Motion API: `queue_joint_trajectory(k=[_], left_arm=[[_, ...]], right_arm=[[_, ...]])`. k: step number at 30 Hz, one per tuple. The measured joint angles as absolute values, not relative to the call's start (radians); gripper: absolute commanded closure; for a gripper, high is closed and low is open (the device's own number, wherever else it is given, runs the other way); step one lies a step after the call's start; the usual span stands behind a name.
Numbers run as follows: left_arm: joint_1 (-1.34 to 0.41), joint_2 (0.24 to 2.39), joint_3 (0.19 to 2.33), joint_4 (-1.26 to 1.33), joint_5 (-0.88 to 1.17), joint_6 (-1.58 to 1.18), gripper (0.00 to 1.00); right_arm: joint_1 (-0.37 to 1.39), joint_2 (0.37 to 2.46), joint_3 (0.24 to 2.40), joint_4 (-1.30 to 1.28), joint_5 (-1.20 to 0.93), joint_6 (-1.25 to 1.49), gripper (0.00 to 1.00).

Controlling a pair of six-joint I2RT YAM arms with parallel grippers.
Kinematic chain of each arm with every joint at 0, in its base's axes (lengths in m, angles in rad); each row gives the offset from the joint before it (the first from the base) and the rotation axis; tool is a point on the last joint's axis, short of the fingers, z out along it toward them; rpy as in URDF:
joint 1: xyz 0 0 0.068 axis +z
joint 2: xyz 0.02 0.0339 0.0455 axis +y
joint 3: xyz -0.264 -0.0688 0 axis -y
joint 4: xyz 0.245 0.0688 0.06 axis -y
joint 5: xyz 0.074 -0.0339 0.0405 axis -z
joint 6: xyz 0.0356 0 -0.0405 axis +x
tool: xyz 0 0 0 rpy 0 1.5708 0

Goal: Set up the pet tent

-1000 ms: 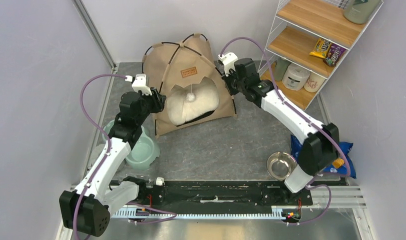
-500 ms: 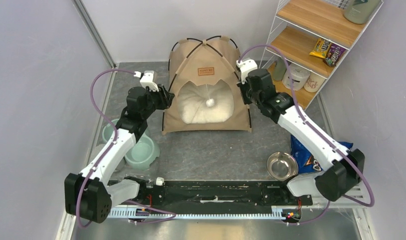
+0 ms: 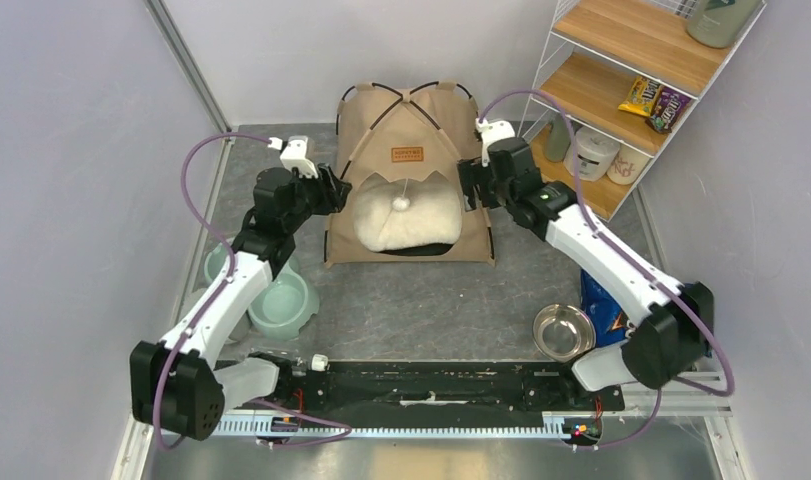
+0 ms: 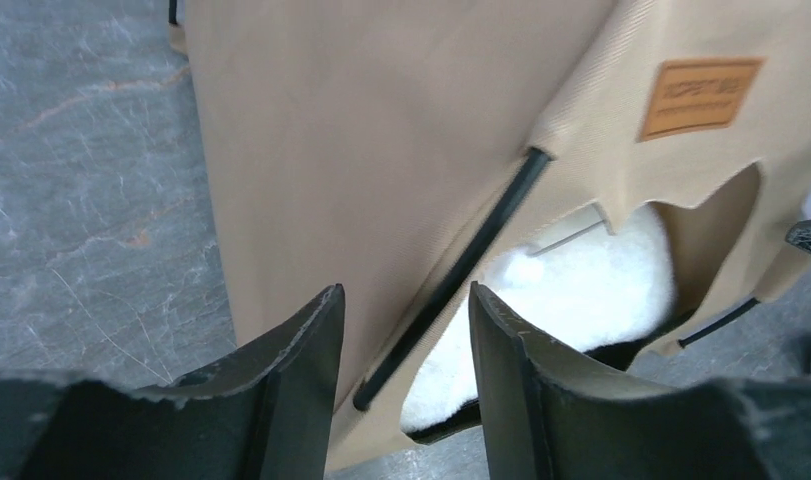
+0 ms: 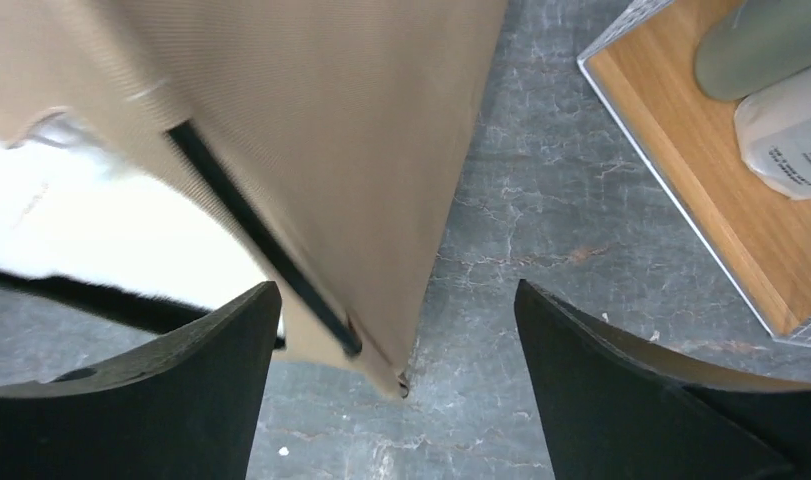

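The pet tent point(image 3: 421, 128) stands upright at the back middle of the grey floor, tan with thin black crossing poles and a brown label patch point(image 3: 408, 154). A fluffy white pillow point(image 3: 401, 216) fills its arched doorway. My left gripper point(image 3: 333, 192) is at the tent's left front edge. In the left wrist view the left gripper point(image 4: 403, 290) is open, with the tent point(image 4: 381, 150) fabric and a black pole point(image 4: 451, 270) showing in the gap. My right gripper point(image 3: 468, 185) is at the right front edge. The right gripper point(image 5: 396, 285) is wide open over the tent point(image 5: 331, 120) corner, touching nothing.
A mint green double bowl point(image 3: 273, 297) sits under the left arm. A steel bowl point(image 3: 562, 331) and a blue snack bag point(image 3: 603, 305) lie at the front right. A wire and wood shelf point(image 3: 621, 95) with jars and candy bags stands close on the right. Walls close in behind and left.
The tent has swung from leaning left to upright and square in the middle. My right gripper, shut on its edge before, has opened wide. The left jaws have widened a little.
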State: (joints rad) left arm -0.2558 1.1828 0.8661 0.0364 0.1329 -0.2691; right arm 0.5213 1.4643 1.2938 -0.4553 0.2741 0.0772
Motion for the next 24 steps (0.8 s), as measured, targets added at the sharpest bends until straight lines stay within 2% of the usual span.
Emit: queue_joint_trajectory(k=[3, 8, 11, 15, 20, 24], left_arm=[[-0.256, 1.106, 0.874, 0.007, 0.13, -0.27, 0.4], [-0.258, 0.962, 0.925, -0.103, 0.05, -0.287, 0.41], [-0.259, 0.912, 0.986, -0.194, -0.015, -0.301, 0.41], [-0.259, 0.826, 1.01, -0.33, -0.093, -0.311, 0.4], [-0.259, 0.725, 1.032, -0.487, -0.159, -0.311, 0.4], [-0.259, 0.662, 1.076, -0.557, -0.183, -0.311, 0.39]], right_arm=[[0.521, 1.374, 1.294, -0.48, 0.247, 0.096, 0.03], [0.527, 1.243, 1.319, -0.488, 0.12, 0.171, 0.1], [0.608, 1.238, 1.343, -0.458, 0.084, 0.22, 0.13], [0.875, 1.356, 1.369, -0.399, 0.071, 0.263, 0.14], [1.057, 1.512, 1.369, -0.308, 0.056, 0.277, 0.13], [1.163, 1.671, 1.37, -0.25, -0.035, 0.254, 0.13]])
